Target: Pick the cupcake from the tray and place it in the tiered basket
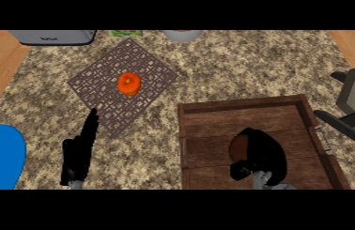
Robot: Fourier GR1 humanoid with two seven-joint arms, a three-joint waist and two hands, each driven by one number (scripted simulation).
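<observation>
A brown cupcake (pixel 237 148) sits in the wooden tray (pixel 208 118) at the lower right, mostly hidden by my right hand (pixel 266 155). That hand's fingers and thumb curl round the cupcake from its right side. The tiered basket (pixel 97 81), a dark lattice seen from above as a diamond, stands at the upper left and holds an orange round thing (pixel 129 83). My left hand (pixel 78 154) rests on the counter below the basket, its fingers straight and pointing up toward the basket's lower corner.
Along the back edge stand a grey toaster (pixel 52 36), a green box (pixel 127 33) and a grey bowl (pixel 181 35). A blue object (pixel 10 156) shows at the left edge. Dark grey parts (pixel 343 104) stick in from the right edge beside the tray.
</observation>
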